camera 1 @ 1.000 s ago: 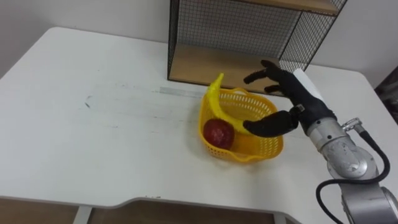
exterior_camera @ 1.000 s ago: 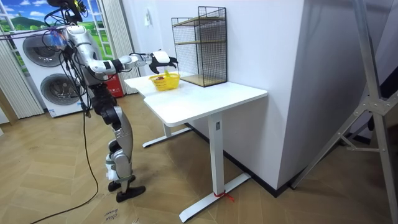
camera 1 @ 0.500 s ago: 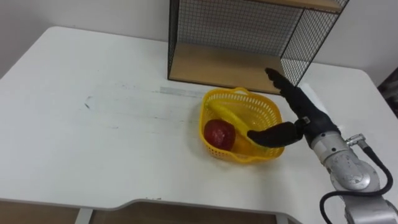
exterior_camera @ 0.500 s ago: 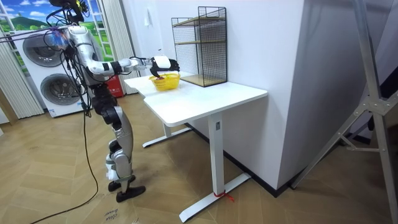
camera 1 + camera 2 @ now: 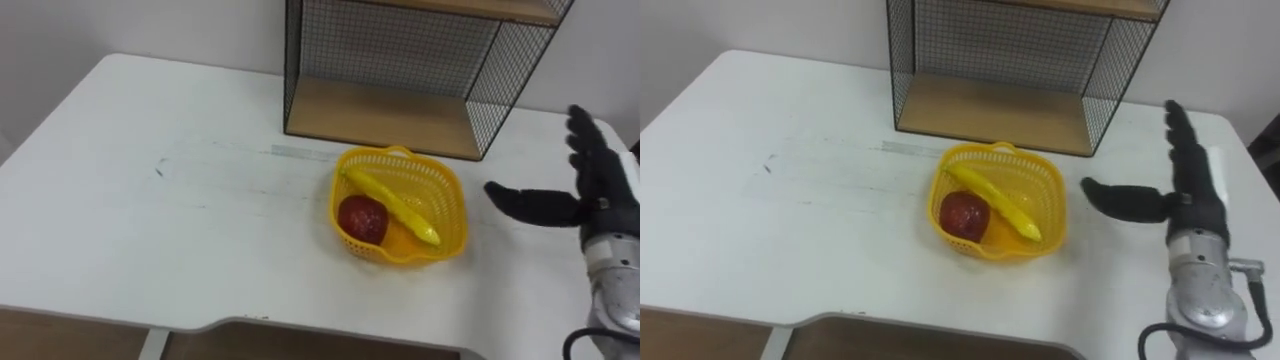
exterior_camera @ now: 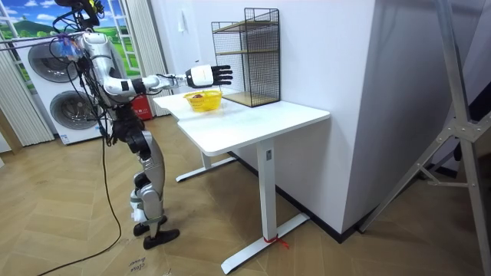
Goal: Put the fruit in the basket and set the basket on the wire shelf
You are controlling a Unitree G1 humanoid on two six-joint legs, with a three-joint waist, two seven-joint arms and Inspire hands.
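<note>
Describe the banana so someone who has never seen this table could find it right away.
On the white table, just in front of the black wire shelf with wooden boards, sits a yellow plastic basket. Inside it lies the long yellow banana, slanting across the basket beside a round dark-red apple; it is the only long, slim fruit there.

Bright, even indoor light, soft faint shadow under basket (image 5: 400, 253)

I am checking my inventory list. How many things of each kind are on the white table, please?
Banana: 1
Red fruit, apple-like: 1
Yellow basket: 1
Wire shelf: 1
Total: 4
</note>
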